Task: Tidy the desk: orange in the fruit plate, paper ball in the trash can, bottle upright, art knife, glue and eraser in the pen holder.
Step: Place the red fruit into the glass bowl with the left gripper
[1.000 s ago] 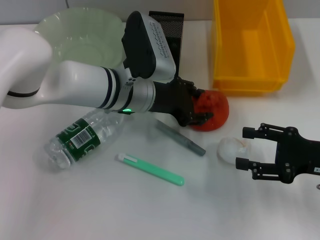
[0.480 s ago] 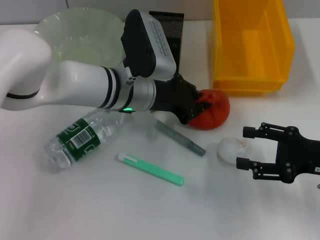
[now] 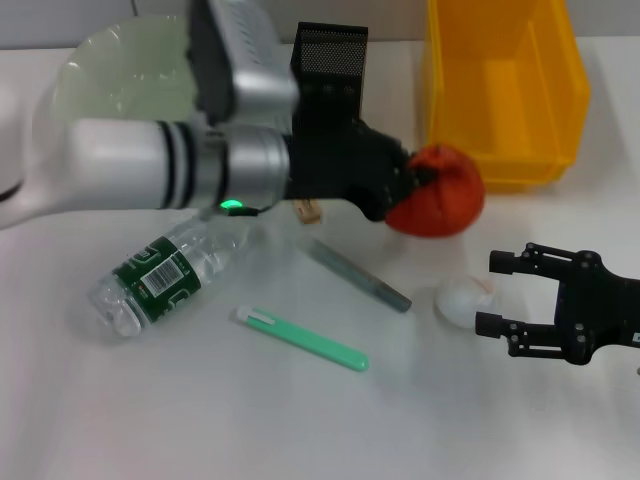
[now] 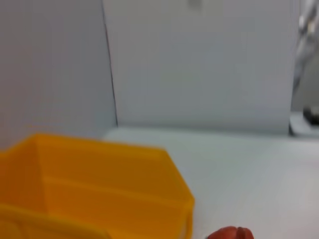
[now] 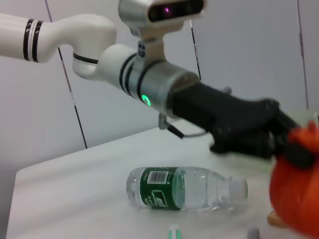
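So the left gripper [image 3: 408, 187] is clamped on the orange [image 3: 440, 192], mid-frame in the head view, just below the trash can [image 3: 505, 85]. The arm reaches in from the left edge, lying across the plate [image 3: 110, 75] and pen holder [image 3: 330, 55]. The right gripper [image 3: 505, 296] sits lower right with its fingers spread, holding nothing, the paper ball [image 3: 465, 300] just beside them. The bottle [image 3: 165, 270] lies on its side at lower left. The eraser [image 3: 308, 210] peeks out under the left arm. The right wrist view shows the bottle's cap [image 5: 240, 189]; the left wrist view mostly shows the bin.
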